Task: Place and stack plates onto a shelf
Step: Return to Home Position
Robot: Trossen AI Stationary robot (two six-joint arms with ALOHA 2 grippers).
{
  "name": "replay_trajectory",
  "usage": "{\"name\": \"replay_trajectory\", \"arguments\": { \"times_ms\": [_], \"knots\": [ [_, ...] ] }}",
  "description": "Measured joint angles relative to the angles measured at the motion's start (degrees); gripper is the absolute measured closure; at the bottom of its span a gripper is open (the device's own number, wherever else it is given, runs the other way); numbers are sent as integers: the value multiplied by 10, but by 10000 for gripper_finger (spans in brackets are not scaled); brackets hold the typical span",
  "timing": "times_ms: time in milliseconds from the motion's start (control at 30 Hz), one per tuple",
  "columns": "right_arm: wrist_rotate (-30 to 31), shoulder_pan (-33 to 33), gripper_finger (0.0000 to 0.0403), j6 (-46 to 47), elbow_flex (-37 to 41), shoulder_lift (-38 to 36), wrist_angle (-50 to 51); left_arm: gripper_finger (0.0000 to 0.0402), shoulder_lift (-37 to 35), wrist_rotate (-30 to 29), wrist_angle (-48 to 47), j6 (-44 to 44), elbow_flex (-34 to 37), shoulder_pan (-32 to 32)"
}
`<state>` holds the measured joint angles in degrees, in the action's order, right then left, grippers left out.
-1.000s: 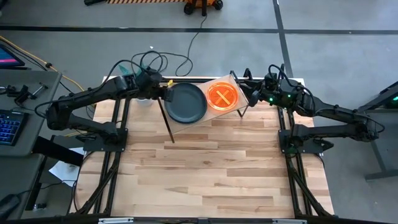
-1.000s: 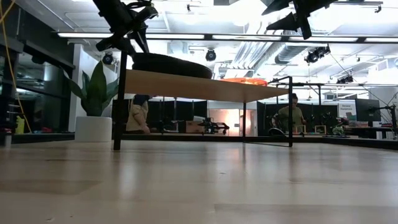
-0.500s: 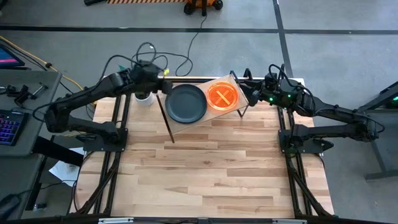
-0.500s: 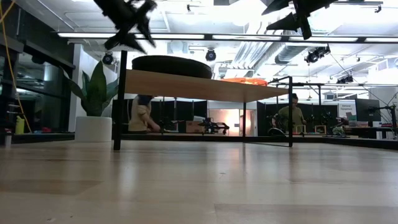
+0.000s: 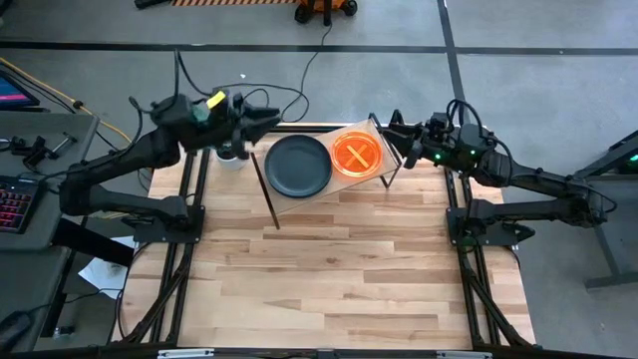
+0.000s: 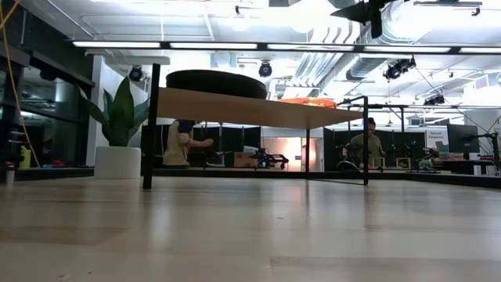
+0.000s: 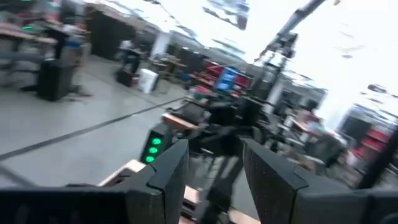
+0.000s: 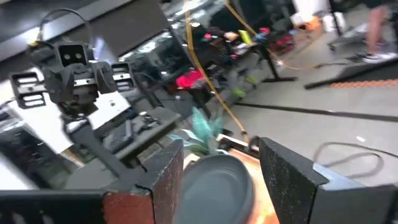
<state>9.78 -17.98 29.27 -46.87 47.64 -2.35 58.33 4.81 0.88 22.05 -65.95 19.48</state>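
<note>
A black plate [image 5: 297, 165] lies flat on the left half of the shelf [image 5: 334, 188], and an orange plate [image 5: 357, 157] lies beside it on the right half. The shelf stands on thin black legs at the table's far edge. In the low view the black plate [image 6: 215, 82] and the orange plate [image 6: 313, 102] rest on the board [image 6: 258, 110]. My left gripper [image 5: 267, 122] hangs open, raised, left of and beyond the black plate. My right gripper [image 5: 391, 128] is open above the shelf's far right corner. Its wrist view shows the black plate [image 8: 217, 180].
A plant in a white pot [image 5: 231, 158] stands on the table near the shelf's left end. The wood tabletop [image 5: 339, 269] stretches bare toward the near edge. Beyond the table are people [image 6: 180, 145] in the room.
My left gripper has drawn away from the black plate's left rim, rising and moving toward the table's far edge, out of the low view. The black plate stays flat on the shelf. My right gripper has risen a little.
</note>
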Motion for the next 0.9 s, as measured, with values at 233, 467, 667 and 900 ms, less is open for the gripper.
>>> {"name": "replay_trajectory", "arguments": {
  "times_ms": [233,467,667,900],
  "knots": [
    [-63,0,210,-26,0,0,-31,280,-11,-35,-18,-46,3,-114],
    [-71,0,210,-43,0,0,-31,315,-16,-131,-2,-68,52,-157],
    [-102,0,236,-43,0,-2,-31,372,-49,-136,4,-68,91,-141],
    [-148,1,390,-59,0,-19,3,398,-129,-159,29,-58,181,-135]
  ]
}}
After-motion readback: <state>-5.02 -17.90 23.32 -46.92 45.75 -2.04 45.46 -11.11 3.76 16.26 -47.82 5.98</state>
